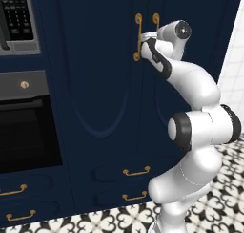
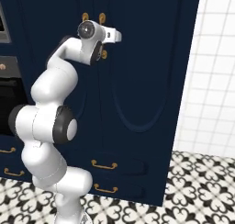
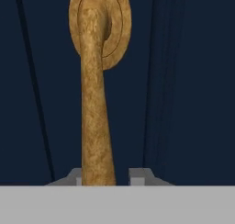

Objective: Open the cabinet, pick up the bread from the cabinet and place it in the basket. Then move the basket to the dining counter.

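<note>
You were on the first step: your gripper [image 3: 105,177] had its fingers narrowed around the vertical brass handle [image 3: 95,108] of the tall navy-blue cabinet [image 1: 100,84], near the doors' meeting edge. Next, pull outward; the doors were shut.

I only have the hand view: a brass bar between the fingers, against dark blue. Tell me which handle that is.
Observer: By the left base view it looks like the right vertical brass handle of the tall navy-blue cabinet.
Operator: Give me the height of the fingers on it.
Observer: The fingers meet it at about mid-height, between its two round mounts.
Operator: Report the doors.
Observer: Both arched-panel doors look shut, flush with each other.
Operator: Say what stands left of the cabinet.
Observer: A black oven set into the same navy front.
</note>
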Robot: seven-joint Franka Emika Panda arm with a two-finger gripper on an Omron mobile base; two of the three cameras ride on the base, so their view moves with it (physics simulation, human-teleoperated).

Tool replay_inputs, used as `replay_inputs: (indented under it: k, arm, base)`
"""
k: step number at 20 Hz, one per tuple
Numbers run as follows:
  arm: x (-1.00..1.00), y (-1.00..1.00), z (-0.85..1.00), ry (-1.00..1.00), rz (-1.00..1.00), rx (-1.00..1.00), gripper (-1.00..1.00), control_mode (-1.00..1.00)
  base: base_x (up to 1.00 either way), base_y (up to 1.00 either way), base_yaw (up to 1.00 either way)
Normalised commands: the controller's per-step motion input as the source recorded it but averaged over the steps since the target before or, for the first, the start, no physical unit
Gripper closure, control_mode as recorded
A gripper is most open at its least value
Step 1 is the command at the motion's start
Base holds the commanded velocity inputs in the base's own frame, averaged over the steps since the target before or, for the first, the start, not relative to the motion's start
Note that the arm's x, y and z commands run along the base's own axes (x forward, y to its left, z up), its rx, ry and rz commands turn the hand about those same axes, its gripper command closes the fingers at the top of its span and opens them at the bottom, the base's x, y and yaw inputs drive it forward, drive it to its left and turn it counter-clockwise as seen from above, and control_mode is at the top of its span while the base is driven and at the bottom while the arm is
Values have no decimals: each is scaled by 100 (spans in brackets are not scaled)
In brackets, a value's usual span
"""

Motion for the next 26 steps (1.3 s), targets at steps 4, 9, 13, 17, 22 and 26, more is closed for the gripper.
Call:
replay_inputs:
  k: [4,9,13,17,22,26]
  arm:
    - [0,-100,-16,7,0,0,100,-100]
    - [-20,-100,-17,-1,0,5,100,-100]
    - [-42,-100,-11,-6,0,5,100,-100]
    - [-71,-100,2,0,0,0,100,-100]
    - [-79,-100,19,4,0,0,100,-100]
    - [-70,-100,5,1,0,0,100,-100]
  base:
    - [0,0,0]
    - [0,0,0]
    - [0,0,0]
    - [0,0,0]
    - [0,0,0]
    - [0,0,0]
